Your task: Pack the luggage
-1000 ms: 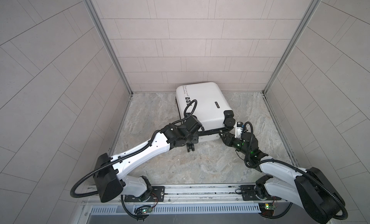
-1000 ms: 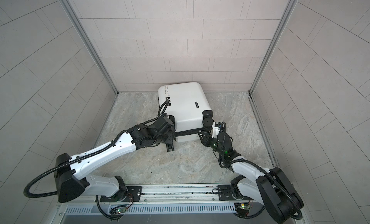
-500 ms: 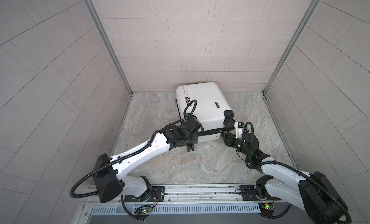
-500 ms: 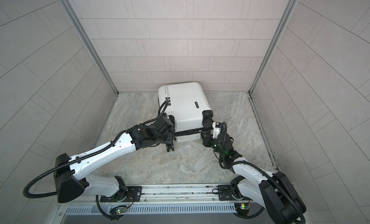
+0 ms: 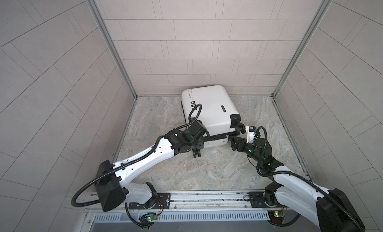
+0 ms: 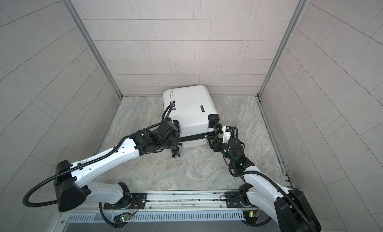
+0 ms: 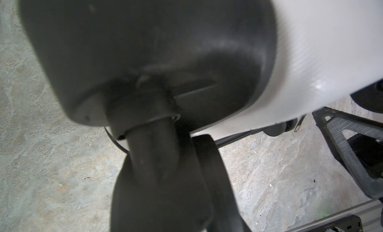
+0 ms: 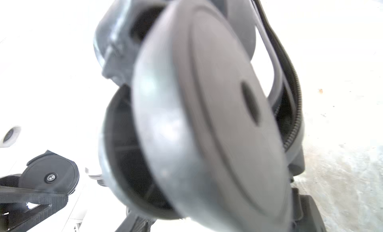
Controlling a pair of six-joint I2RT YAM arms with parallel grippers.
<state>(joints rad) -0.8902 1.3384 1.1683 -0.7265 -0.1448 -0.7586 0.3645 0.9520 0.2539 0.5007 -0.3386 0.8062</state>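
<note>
The surface (image 5: 207, 175) carries the luggage (image 5: 209, 104), lying flat near the back wall (image 5: 196, 54), where it lay one second ago. It is closed except for a narrow dark gap along its near side; the inside is not visible. The left tool (image 5: 204, 137) sits at the near left corner; its state I cannot tell. The right tool (image 5: 231, 138), fingers (image 7: 342, 141) spread, is at the near right corner. Only the wrist views show a wheel (image 7: 165, 179) and the zipper teeth (image 8: 294, 108) closely.
</note>
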